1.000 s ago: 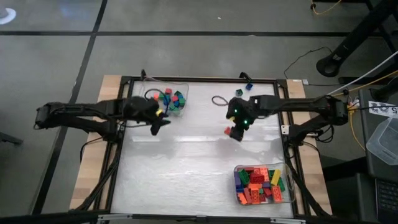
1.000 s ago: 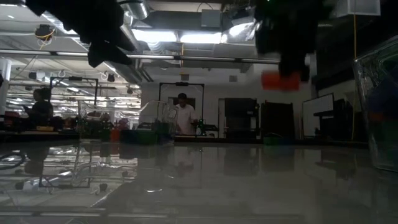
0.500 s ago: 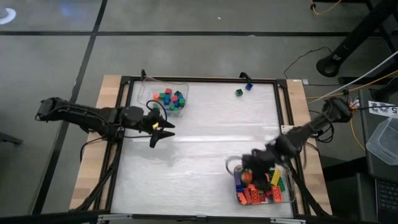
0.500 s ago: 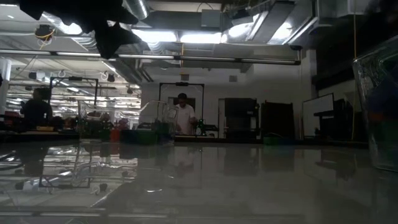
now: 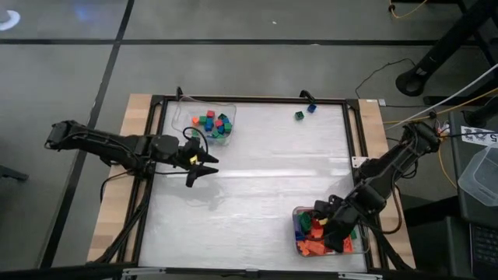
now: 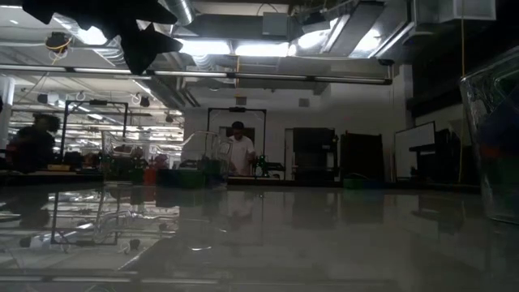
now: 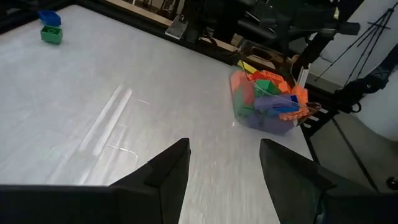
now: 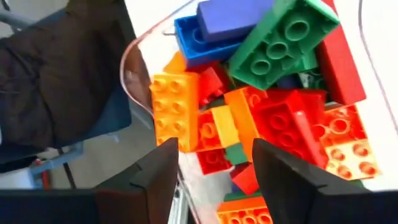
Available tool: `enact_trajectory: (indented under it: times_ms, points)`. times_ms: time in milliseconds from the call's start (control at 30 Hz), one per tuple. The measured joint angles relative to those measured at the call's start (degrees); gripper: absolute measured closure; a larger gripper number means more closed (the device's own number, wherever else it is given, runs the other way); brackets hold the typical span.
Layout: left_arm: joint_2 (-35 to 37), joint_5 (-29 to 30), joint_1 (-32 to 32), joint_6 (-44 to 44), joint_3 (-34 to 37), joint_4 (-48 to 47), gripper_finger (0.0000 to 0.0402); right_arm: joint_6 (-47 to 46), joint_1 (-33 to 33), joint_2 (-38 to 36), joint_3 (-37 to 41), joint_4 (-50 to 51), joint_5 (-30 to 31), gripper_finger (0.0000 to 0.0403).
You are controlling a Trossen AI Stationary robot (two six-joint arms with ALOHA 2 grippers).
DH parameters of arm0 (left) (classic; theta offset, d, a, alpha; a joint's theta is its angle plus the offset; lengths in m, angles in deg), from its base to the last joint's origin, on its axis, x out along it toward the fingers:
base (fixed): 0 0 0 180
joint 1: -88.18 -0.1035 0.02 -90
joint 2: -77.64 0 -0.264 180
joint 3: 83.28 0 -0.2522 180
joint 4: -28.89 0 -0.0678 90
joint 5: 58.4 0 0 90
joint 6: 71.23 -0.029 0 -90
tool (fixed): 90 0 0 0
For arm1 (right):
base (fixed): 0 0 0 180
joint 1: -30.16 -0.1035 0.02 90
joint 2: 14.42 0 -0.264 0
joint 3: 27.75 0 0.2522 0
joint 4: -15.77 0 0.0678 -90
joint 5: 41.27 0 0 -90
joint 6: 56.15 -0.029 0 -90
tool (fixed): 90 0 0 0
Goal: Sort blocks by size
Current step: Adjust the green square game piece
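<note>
Long blocks (image 8: 280,43) in red, orange, green and blue fill a clear tray (image 5: 296,211) at the table's near right. My right gripper (image 5: 327,229) hangs over this pile, pointing steeply down, open (image 8: 214,163) with nothing between its fingers. Small cube blocks (image 5: 212,124) lie in a second clear tray (image 5: 185,110) at the far left. A green block (image 5: 299,115) and a blue block (image 5: 311,108) rest on the table near the far edge. My left gripper (image 5: 204,169) hovers open (image 7: 224,155) above the table, just on the near side of the cube tray.
A black frame (image 5: 249,99) borders the white table top. The middle of the table (image 5: 249,187) between the two trays is bare. In the low view the long-block tray's wall (image 6: 491,138) stands at the right. People show in the room beyond the table.
My right gripper has swung from the table's middle toward the near right, carrying a red block to the long-block tray; the block is no longer between its fingers. My left gripper has drawn a little away from the cube tray toward the near edge.
</note>
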Motion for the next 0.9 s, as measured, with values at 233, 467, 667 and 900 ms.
enact_trajectory:
  times_ms: [233,467,667,900]
  points:
    - [0.00,0.02,-0.02,-0.29,0.00,0.00,0.0219,6.19,6.20,-0.43,0.00,8.92,0.49,0.0203]
    - [0.00,0.66,-0.02,-1.67,0.00,-0.02,0.0219,24.68,24.06,-1.42,0.00,21.93,9.19,0.0205]
    - [0.00,1.92,-0.02,-1.77,0.00,-0.04,0.0219,30.41,47.84,-1.18,0.00,17.10,22.87,0.0205]
    - [0.00,2.18,-0.02,-1.77,-0.02,-0.26,0.0219,30.37,68.60,-1.18,0.01,-1.37,26.89,0.0205]
